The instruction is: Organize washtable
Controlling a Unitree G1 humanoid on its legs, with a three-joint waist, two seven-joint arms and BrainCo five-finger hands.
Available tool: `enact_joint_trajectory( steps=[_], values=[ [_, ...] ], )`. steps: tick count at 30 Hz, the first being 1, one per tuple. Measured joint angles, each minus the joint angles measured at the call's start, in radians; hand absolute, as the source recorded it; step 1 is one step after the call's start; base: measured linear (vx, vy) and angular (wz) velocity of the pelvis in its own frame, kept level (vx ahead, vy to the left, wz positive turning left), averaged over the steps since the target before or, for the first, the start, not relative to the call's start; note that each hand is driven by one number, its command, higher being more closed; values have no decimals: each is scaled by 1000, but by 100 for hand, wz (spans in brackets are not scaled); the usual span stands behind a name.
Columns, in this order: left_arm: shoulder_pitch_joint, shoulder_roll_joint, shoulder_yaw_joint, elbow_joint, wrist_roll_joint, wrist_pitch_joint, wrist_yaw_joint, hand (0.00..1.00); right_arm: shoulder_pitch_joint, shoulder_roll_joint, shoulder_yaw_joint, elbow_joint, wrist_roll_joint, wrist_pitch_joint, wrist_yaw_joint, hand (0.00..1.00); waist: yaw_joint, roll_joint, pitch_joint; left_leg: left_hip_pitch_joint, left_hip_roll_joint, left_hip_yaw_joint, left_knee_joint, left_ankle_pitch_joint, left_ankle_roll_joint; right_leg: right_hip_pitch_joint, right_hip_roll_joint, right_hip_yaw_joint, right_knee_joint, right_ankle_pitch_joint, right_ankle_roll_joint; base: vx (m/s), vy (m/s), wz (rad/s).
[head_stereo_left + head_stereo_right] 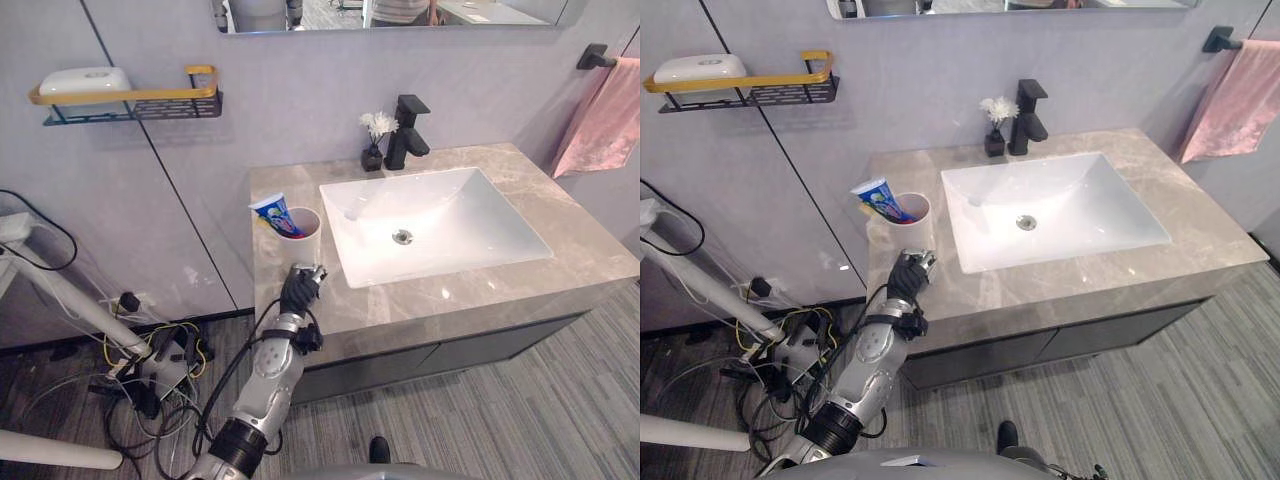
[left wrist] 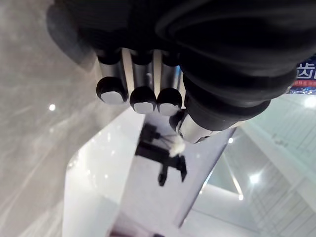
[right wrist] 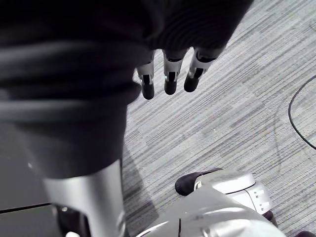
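A white cup stands on the grey stone countertop, left of the sink, with a blue and white toothpaste tube leaning out of it. My left hand rests on the counter's front left edge, just in front of the cup. In the left wrist view its fingers are curled with nothing in them. My right hand hangs over the striped floor with straight fingers, holding nothing.
A white basin is set in the counter, with a black faucet and a small dark vase of white flowers behind it. A wall shelf holds a white box. A pink towel hangs at right. Wires and stand legs clutter the floor at left.
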Motion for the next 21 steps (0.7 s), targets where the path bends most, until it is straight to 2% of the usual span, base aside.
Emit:
enact_joint_trajectory(
  steps=[15,21],
  values=[
    [-17,3,89,4,33,0,83,100,-1,4,-9,0,0,0,0,0,-9,-7,5,16,1,11,-3,-1,-1,10,2,2,0,0,0,0,0,0],
    [-51,3,89,31,40,0,86,100,-1,6,-14,0,0,0,1,0,-9,-8,7,15,2,18,-6,-2,-3,3,5,10,0,0,0,9,2,-4]
  ],
)
